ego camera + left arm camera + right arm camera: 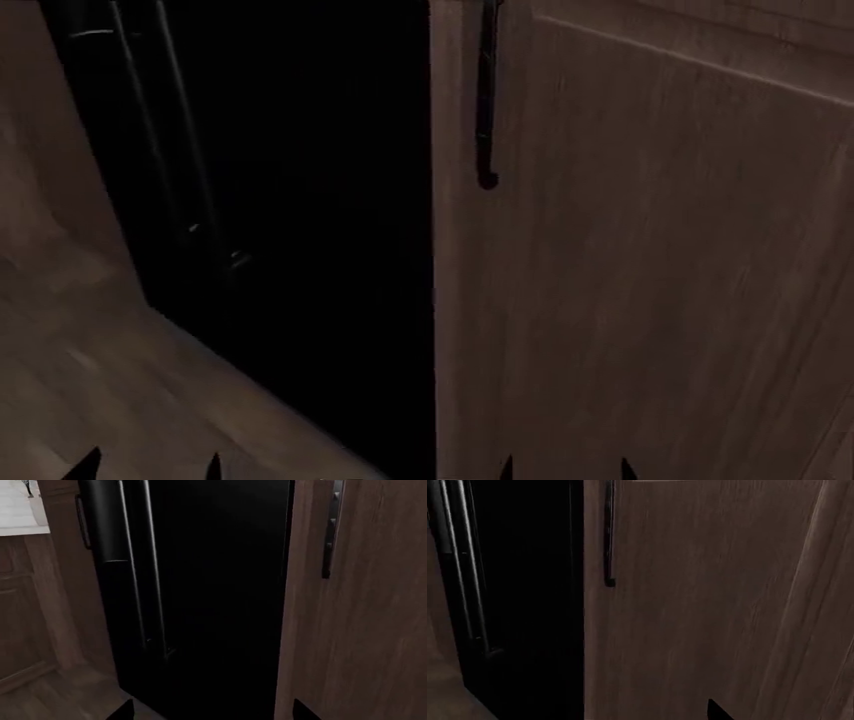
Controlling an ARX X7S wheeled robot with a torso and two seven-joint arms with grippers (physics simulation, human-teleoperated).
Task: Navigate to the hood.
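The hood is out of view in all three pictures. Only the dark fingertips of both my grippers show at the bottom of the head view, set apart with nothing between them; in the left wrist view the left gripper [213, 712] stands open in front of a black refrigerator. My right gripper [566, 470] also shows two separated tips, open and empty, in front of a brown cabinet door. The right wrist view shows just one fingertip [717, 711]; the other is lost against the dark.
A tall black refrigerator [294, 200] with long vertical handles [174, 130] stands close ahead on the left. A tall brown wood cabinet [641, 260] with a dark bar handle [487, 100] fills the right. Wood floor [94, 380] lies lower left. A counter with lower cabinets [17, 530] is beyond the refrigerator.
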